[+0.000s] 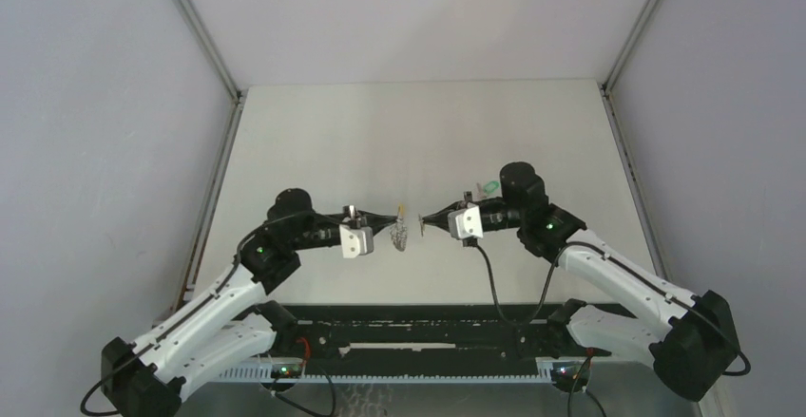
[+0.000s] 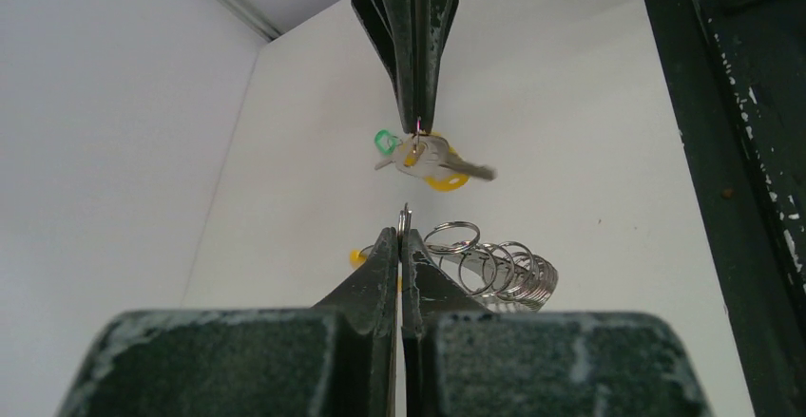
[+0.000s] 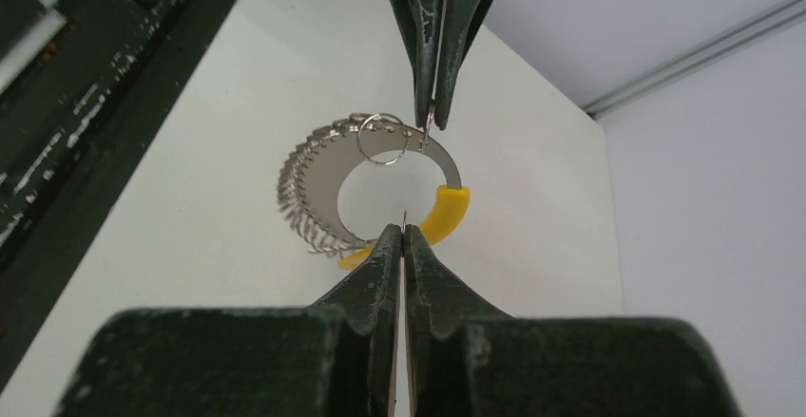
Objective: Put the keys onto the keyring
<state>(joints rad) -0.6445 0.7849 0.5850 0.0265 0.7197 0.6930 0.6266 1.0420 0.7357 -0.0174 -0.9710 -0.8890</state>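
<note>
**Grippers nose to nose above mid-table**

The table (image 1: 314, 142) is walled on three sides, with open surface from the grippers to the far edge and both side rails. The left gripper (image 1: 398, 218) has its jaws pressed together on the keyring (image 3: 445, 210), which hangs below its tip. Just beside it, tips not touching, the right gripper (image 1: 426, 219) is clamped on the orange key (image 2: 432, 159). The green key (image 1: 489, 187) lies on the table behind the right wrist.

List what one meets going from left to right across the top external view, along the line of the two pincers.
left pincer → keyring, hanging at that pincer's tip → right pincer → green-headed key, beside the right arm's wrist
</note>
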